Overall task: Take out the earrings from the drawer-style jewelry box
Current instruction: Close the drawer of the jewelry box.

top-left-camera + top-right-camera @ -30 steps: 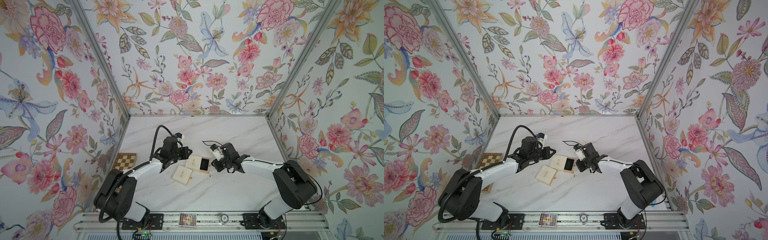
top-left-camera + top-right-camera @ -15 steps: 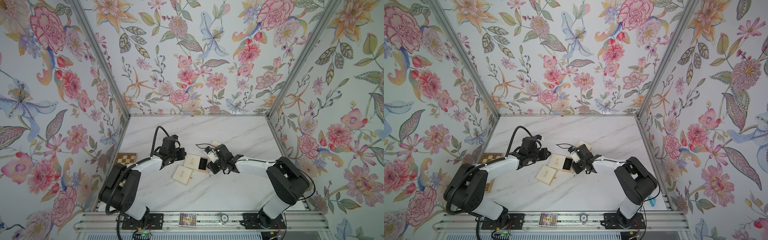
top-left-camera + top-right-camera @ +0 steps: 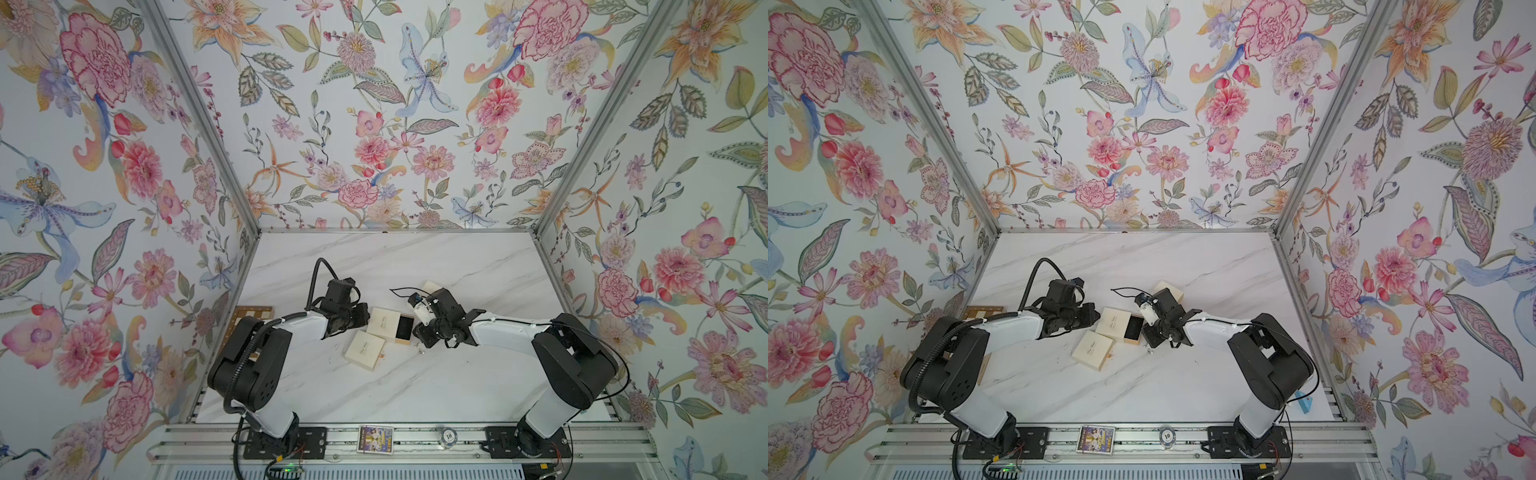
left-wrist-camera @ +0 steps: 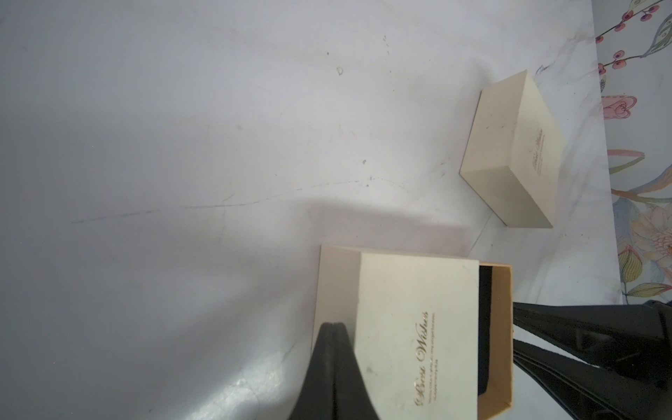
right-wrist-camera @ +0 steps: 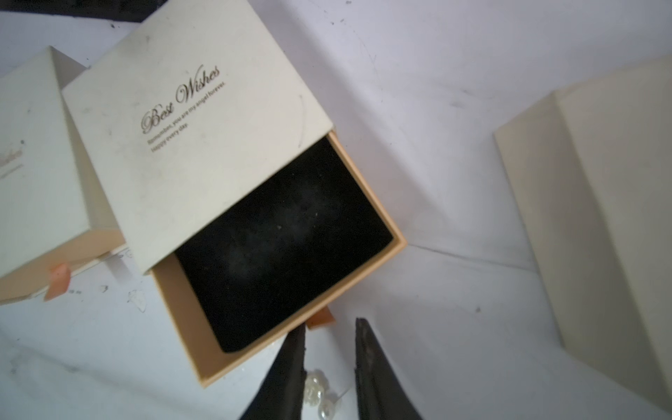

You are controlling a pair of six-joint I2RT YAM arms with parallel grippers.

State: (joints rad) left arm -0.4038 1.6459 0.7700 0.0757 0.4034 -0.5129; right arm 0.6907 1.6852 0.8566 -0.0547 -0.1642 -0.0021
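Note:
The cream jewelry box lies mid-table with its drawer pulled partway out, and only bare black lining shows inside. The earrings, small pearly beads, lie on the table just outside the drawer's end; they are a tiny speck in both top views. My right gripper is open and is at the drawer's end by its pull tab, with the earrings on the table to its near side. The left gripper is shut and rests against the box's opposite end.
A second cream box lies touching the open box on its near side. A third cream box sits behind my right wrist. A checkered board is by the left wall. A card and a chip are on the front rail.
My right gripper has shifted a little toward the drawer's end and its jaws have parted slightly. The left gripper stays shut at the box, its arm drawn in somewhat.

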